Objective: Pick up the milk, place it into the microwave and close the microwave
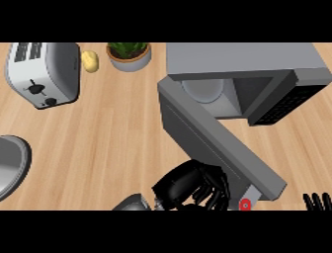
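Head view. Microwave [249,64] at far right, its door [216,141] swung open toward the near side; a pale round plate [204,90] lies inside. Left hand [190,190] at the door's near end, fingers curled round the milk [245,202], of which only a white patch with a red cap shows, just outside the microwave. Right hand [320,201] rests at the near right edge, fingers straight and up. Toaster [41,74] and potted plant [129,55] at far left.

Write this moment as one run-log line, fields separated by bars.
microwave: door open | left hand: at door's outer side | right hand: resting open, lower right edge | white-red thing: beside left hand, unidentified
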Robot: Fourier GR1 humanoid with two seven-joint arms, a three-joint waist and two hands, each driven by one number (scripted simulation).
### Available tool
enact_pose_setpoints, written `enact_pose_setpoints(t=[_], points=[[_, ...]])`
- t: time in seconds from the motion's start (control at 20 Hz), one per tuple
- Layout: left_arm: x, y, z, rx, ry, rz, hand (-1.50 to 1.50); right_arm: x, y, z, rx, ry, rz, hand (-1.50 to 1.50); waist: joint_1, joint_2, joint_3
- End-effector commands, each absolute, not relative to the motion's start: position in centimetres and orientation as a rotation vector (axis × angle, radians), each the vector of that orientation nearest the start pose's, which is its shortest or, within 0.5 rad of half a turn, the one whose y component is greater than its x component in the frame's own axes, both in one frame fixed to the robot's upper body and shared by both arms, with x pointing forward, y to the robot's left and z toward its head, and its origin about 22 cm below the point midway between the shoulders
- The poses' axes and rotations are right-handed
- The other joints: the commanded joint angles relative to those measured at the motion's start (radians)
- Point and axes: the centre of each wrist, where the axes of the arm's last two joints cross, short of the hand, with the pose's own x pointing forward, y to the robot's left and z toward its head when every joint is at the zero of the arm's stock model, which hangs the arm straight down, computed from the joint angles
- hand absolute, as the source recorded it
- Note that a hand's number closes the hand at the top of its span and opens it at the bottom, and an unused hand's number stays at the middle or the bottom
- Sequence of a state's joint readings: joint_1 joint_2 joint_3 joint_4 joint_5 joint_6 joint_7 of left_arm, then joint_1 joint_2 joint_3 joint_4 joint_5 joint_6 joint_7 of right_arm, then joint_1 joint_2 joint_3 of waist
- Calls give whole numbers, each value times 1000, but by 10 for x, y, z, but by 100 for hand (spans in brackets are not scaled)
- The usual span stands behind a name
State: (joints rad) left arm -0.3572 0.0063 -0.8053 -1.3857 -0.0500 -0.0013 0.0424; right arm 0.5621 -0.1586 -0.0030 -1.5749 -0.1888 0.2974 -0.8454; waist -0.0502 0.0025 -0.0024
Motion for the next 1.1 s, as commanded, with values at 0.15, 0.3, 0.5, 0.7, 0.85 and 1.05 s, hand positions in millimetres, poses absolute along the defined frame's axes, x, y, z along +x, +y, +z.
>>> enact_pose_setpoints(t=[0.15, 0.3, 0.5, 0.7, 0.85, 1.05], points=[[220, 0, -3, -421, -1481, -935, 150, 78, -306, -36, 248, -2011, -32, -150, -66, 10, 0], [230, -2, 1, -414, -1534, -825, 150, 80, -294, -29, 270, -2009, -24, -150, -88, 16, -1], [246, -6, 17, -458, -1595, -703, -150, 83, -297, -17, 296, -2028, 11, -150, -130, 25, -3], [268, -3, 24, -385, -1664, -590, 150, 86, -299, -3, 329, -2044, 33, -150, -156, 32, -4], [285, -1, 29, -332, -1694, -513, 150, 83, -296, 4, 370, -2032, 41, -150, -168, 37, -3], [303, -2, 39, -315, -1700, -449, 150, 83, -297, 14, 405, -2011, 73, -150, -193, 48, -4]])
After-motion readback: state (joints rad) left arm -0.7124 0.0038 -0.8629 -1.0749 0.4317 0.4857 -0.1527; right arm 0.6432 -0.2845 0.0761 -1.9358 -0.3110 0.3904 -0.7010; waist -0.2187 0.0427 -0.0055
